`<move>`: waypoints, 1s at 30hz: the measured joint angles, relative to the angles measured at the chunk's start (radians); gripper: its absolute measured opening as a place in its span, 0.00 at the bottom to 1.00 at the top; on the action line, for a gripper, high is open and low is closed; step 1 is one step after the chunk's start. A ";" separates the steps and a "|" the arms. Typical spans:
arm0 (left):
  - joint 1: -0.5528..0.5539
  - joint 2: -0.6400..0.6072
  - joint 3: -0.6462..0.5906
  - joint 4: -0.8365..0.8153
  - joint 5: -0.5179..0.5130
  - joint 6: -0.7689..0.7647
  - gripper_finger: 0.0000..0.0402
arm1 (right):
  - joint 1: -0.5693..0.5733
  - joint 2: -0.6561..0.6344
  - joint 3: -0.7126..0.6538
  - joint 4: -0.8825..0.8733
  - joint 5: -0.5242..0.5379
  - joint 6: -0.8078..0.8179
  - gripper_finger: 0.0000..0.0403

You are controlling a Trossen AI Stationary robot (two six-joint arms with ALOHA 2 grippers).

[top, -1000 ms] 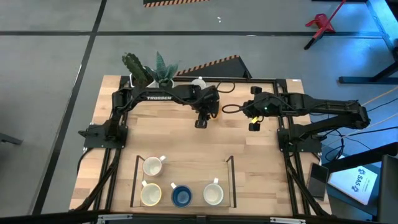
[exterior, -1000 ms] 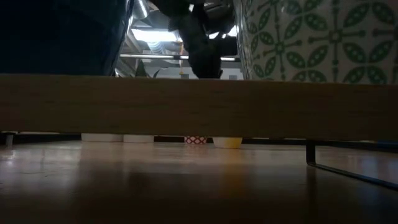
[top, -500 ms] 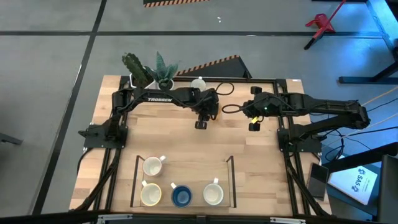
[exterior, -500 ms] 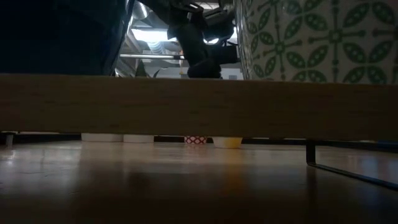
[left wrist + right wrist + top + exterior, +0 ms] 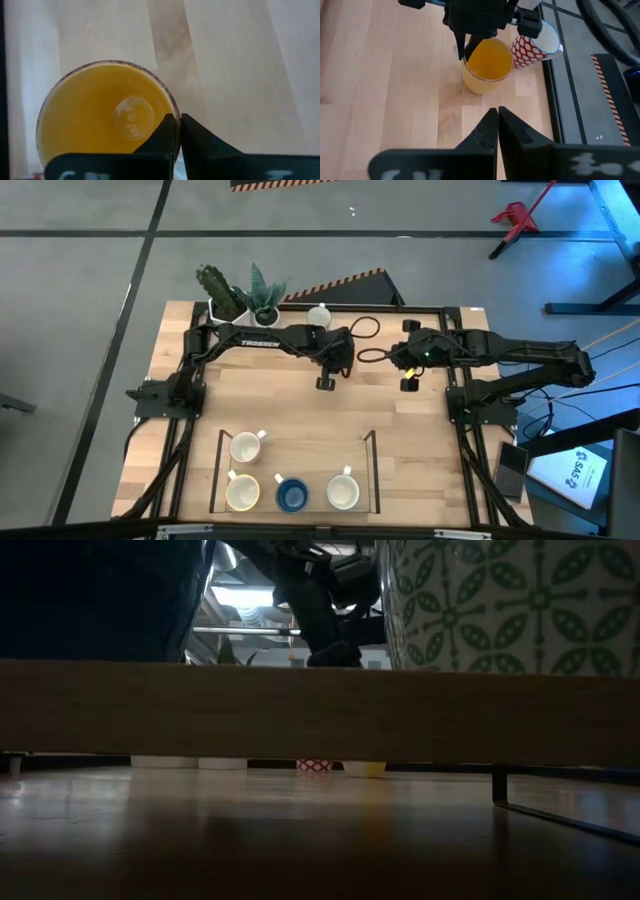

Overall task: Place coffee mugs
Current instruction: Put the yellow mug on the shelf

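Four mugs [image 5: 288, 483] sit inside the frame [image 5: 217, 470].

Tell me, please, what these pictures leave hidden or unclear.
- Orange mug: high view, covered by the left gripper; handle only partly seen in either wrist view.
- Red-patterned mug: right wrist view, partly behind the left arm.
- Low view: wooden board blocks the upper parts of the mugs behind it.
- Right gripper, shut, waits nearby.

Wood table, glazed mugs, matt black grippers

You had a pale, smooth, matt plank table [image 5: 290, 410] with visible grain; the orange mug [image 5: 487, 65] looked glossy, the red-patterned mug [image 5: 535, 47] glazed white inside, and the left gripper [image 5: 464, 51] matt black plastic.
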 joint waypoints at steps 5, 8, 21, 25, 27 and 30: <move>-0.044 -0.016 0.095 -0.199 -0.004 -0.022 0.01 | 0.000 0.000 0.000 0.001 -0.005 0.005 0.00; -0.078 -0.051 0.156 -0.272 -0.003 -0.034 0.01 | 0.000 0.000 0.000 0.004 -0.004 0.006 0.00; -0.417 -0.374 0.197 -0.488 -0.185 -0.414 0.01 | 0.000 0.000 0.000 0.031 0.021 0.007 0.00; -0.547 -0.369 0.152 -0.541 -0.243 -0.572 0.01 | 0.000 0.000 0.000 0.038 0.021 0.008 0.00; -0.593 -0.359 0.118 -0.520 -0.255 -0.637 0.01 | 0.000 0.000 0.000 0.037 0.021 0.007 0.00; -0.624 -0.345 0.067 -0.449 -0.260 -0.732 0.01 | 0.000 0.000 0.000 0.038 0.021 0.009 0.00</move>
